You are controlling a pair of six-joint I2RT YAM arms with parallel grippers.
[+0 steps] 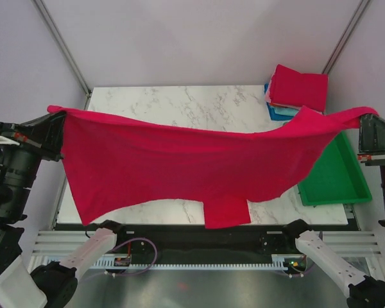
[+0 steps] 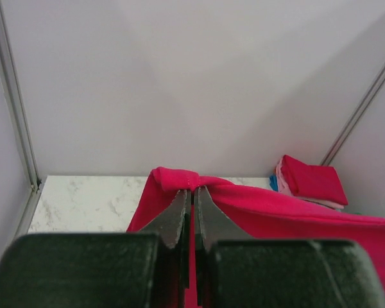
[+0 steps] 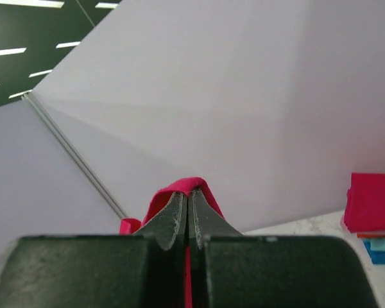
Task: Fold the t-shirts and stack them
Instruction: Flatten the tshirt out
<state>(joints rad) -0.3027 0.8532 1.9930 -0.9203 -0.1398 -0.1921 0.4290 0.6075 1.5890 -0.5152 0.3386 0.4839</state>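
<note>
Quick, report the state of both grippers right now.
Left gripper: shut on the red t-shirt.
Right gripper: shut on the same red t-shirt.

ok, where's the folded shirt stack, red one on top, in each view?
Top external: folded stack far right, beyond the green tray.
Left wrist: folded stack right of centre, at mid height.
Right wrist: folded stack at the right edge, below the middle.
Shared landmark: the stretched red t-shirt, in all three.
</note>
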